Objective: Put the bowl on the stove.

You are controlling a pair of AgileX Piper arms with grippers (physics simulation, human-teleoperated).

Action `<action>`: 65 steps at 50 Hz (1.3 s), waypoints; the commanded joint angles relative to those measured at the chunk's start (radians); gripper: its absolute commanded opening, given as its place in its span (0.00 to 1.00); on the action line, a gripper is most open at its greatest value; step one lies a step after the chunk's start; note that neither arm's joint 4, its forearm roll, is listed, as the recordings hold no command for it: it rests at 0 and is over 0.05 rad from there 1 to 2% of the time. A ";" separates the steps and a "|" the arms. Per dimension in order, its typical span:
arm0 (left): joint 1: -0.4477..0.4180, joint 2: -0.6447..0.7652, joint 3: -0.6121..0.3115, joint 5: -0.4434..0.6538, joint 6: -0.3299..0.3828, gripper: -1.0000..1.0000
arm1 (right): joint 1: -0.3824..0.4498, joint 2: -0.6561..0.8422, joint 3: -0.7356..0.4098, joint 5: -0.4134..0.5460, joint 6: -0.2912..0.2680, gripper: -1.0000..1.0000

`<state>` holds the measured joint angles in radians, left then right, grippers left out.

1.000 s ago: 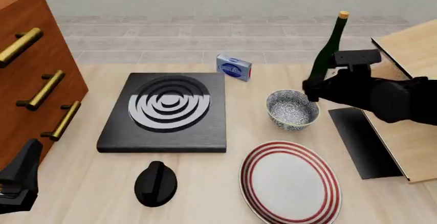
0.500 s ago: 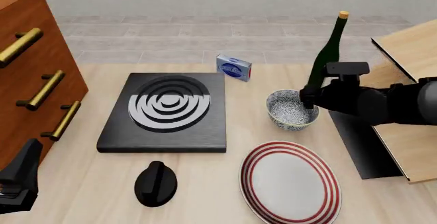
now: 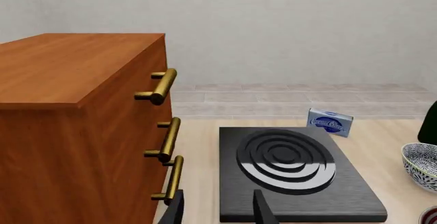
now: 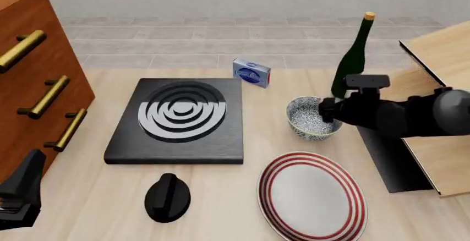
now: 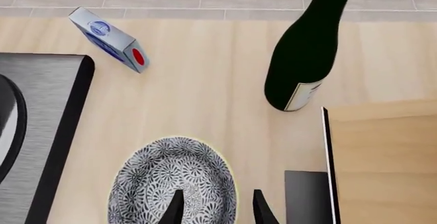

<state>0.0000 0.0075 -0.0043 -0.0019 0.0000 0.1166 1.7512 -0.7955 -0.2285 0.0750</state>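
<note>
Right pincer [image 5: 215, 203] over bowl rim, grasp step in hand.

Fingers spread, one tip inside the bowl [image 4: 312, 119], the other outside its right wall; no pinch yet. Bowl sits on the counter [image 4: 242, 180], just right of the stove [image 4: 180, 121] and in front of the green bottle [image 4: 351, 59]. Left pincer [image 3: 217, 211] idles spread beside the dresser [image 4: 33, 76]. Next, by my reading: close on the rim, lift, carry left onto the burner rings.

Table layout, front view.
Stove [image 4: 176, 121] sits centre-left beside the drawer cabinet [image 4: 33, 76] at the left edge; bowl [image 4: 312, 118] to its right, bottle [image 4: 353, 59] behind bowl, plate [image 4: 312, 196] and knob [image 4: 167, 197] toward the near edge, small box [image 4: 251, 72] behind stove.
</note>
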 commanded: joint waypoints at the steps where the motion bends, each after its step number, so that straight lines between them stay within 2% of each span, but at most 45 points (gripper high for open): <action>1: 0.000 0.000 0.000 0.000 0.000 1.00 | -0.004 0.046 -0.008 -0.022 -0.001 1.00; 36: 0.000 0.000 0.000 0.000 0.000 1.00 | -0.015 0.117 -0.009 -0.063 0.005 1.00; 37: 0.000 0.000 0.000 0.000 0.000 1.00 | -0.015 0.118 -0.009 -0.064 0.007 0.00; 51: 0.000 0.000 0.000 0.000 0.000 1.00 | -0.016 0.120 0.007 -0.081 0.045 0.00; 65: 0.000 0.000 0.000 0.000 0.000 1.00 | -0.010 0.089 0.007 -0.067 0.040 0.00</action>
<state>0.0000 0.0075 -0.0043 -0.0019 0.0000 0.1021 1.8506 -0.7975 -0.3053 0.1050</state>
